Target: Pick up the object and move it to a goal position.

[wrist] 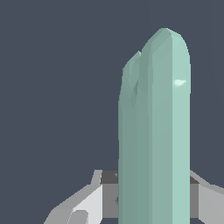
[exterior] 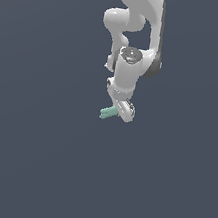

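The object (exterior: 108, 113) is a small pale teal-green rod. In the exterior view it sticks out toward that view's left from my white gripper (exterior: 123, 111), below the arm. In the wrist view the object (wrist: 153, 131) fills much of the picture, standing out from between my grey fingers (wrist: 85, 205), which are closed against its base. The part of the rod inside the gripper is hidden. No goal marker shows in either view.
A plain dark grey-blue surface (exterior: 31, 158) lies all around. The white arm (exterior: 137, 30) reaches in from the top of the exterior view.
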Controlling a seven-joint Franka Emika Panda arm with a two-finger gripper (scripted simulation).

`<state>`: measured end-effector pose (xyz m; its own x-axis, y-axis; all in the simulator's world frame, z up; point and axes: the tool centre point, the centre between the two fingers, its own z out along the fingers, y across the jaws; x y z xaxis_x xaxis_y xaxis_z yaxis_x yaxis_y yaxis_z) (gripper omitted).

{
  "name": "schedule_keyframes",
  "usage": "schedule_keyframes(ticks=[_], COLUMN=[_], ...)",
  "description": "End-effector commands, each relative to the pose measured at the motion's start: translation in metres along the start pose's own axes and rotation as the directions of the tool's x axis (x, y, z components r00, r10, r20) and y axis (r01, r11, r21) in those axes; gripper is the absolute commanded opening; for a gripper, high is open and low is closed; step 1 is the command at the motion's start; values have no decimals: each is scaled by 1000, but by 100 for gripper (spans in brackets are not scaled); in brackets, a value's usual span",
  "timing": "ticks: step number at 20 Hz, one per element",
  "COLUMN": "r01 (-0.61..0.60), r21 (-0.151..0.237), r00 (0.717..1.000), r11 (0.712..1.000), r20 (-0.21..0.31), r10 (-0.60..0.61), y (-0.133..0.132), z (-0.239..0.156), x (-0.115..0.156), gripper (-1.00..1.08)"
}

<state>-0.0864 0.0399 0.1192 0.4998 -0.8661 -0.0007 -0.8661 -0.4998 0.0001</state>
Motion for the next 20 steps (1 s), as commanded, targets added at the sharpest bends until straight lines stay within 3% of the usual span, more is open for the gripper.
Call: schedule_keyframes(ticks=[1, 20], r01=[-1, -2], r21=[0, -1], r00=[1000, 1000], r11=[1000, 1000], r20=[-1, -3], r10=[1, 2], y=[1, 1], z=[-24, -223], x=[0, 1], gripper=[-100, -100])
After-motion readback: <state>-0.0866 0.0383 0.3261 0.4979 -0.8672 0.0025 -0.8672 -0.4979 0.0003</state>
